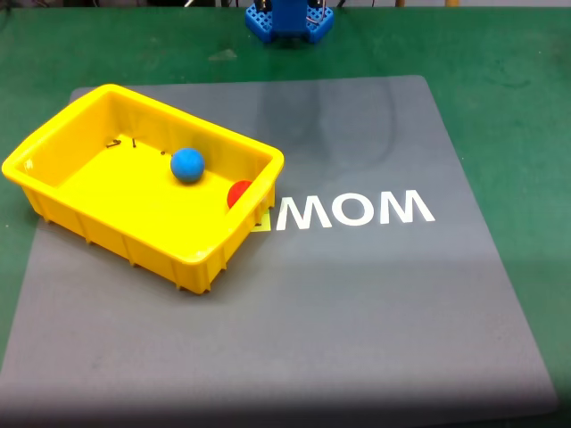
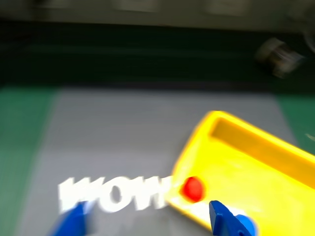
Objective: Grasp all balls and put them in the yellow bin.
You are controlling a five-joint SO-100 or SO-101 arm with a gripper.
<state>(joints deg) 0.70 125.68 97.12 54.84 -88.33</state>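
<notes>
The yellow bin (image 1: 85, 223) sits on the left of the grey mat in the fixed view. Inside it a blue ball (image 1: 187, 165) rests near the middle. A red ball (image 1: 239, 193) lies against the bin's right wall, partly hidden by the rim. The wrist view is blurred. It shows the bin (image 2: 256, 147) at lower right with the red ball (image 2: 193, 189) in its near corner. My gripper (image 2: 147, 223) is open, its blue fingertips (image 2: 224, 221) wide apart at the bottom edge with nothing between them. A bit of the blue ball (image 2: 247, 227) peeks out beside the right fingertip.
A grey mat (image 1: 357, 303) with white "WOW" lettering (image 1: 352, 209) covers the green table (image 1: 517, 80). The arm's blue base (image 1: 290, 20) stands at the far edge. In the wrist view a pale blurred object (image 2: 280, 56) lies on the dark far side.
</notes>
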